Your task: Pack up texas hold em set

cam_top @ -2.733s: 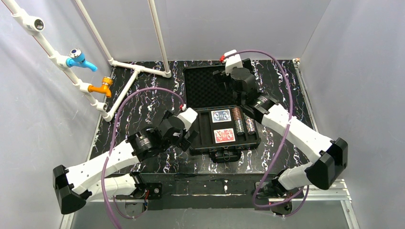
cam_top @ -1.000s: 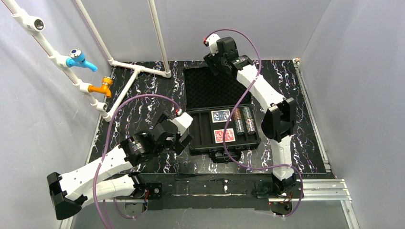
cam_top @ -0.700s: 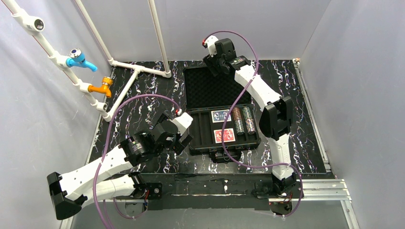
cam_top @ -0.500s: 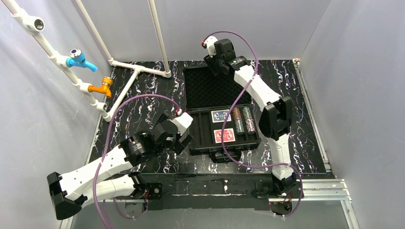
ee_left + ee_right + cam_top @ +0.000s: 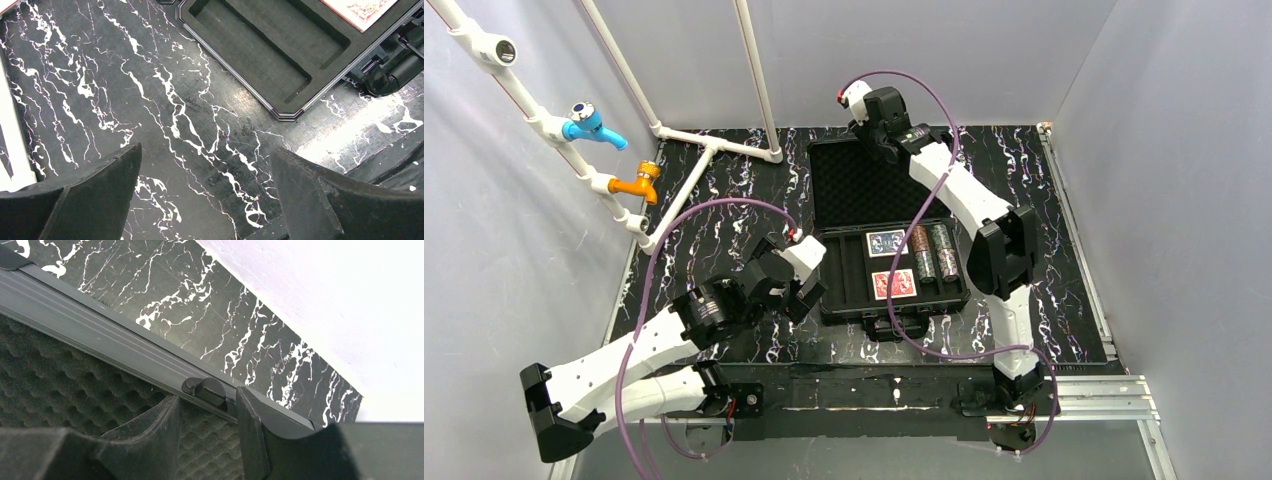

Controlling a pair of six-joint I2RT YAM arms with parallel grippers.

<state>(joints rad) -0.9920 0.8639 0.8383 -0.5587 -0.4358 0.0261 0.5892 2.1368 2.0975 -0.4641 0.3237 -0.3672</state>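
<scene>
- Black briefcase (image 5: 845,272) open flat at mid table (image 5: 724,200), foam lid (image 5: 854,190) lying on far side.
- Blue deck (image 5: 886,243), red deck (image 5: 893,284), chip rolls (image 5: 932,252) seated in tray slots.
- Right gripper (image 5: 205,396) at lid's far rim by latch knob (image 5: 200,386); jaws narrow, gap visible, contact cannot tell.
- Left gripper (image 5: 205,150) wide, empty, over bare table just left of tray.

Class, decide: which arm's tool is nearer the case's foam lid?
Right. The right tool is at the lid's far rim; the left tool hangs over the table beside the tray's near left corner.
</scene>
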